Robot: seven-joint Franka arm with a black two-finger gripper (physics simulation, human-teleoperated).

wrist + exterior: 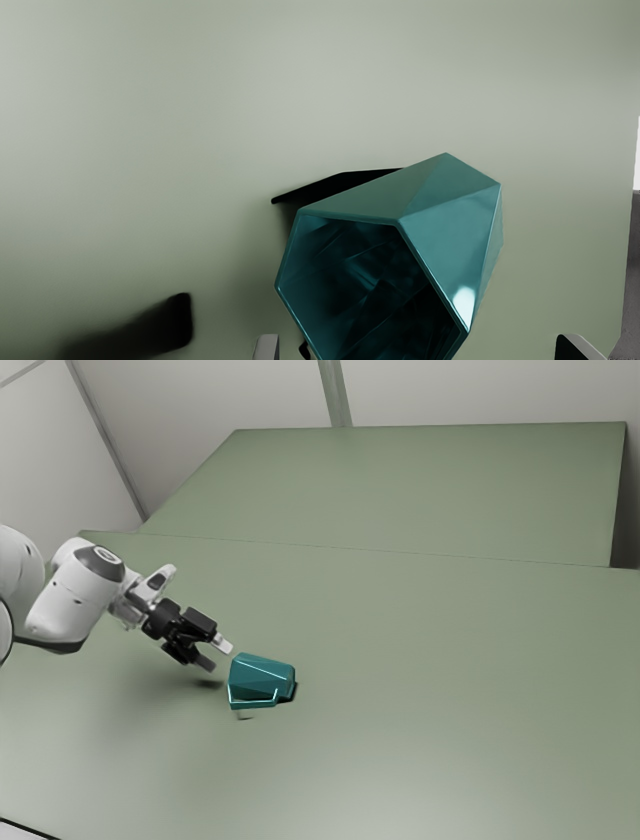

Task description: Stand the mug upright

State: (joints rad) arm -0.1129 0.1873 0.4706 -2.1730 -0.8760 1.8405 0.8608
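Observation:
The teal faceted mug [262, 678] lies on its side on the green table, its mouth turned toward the gripper [220, 656] and its handle low on the near side in the exterior view. The fingers are spread apart, just off the mouth end and a little above the table. In the wrist view the mug [445, 225] shows its dark hollow inside, with the fingertips of the open gripper [412, 347] far apart on either side of its rim. Nothing is gripped.
The green table [430, 690] extends widely around the mug. Behind it stands another green surface [420, 490], against pale walls. A dark shadow [150, 325] falls on the table beside the mug.

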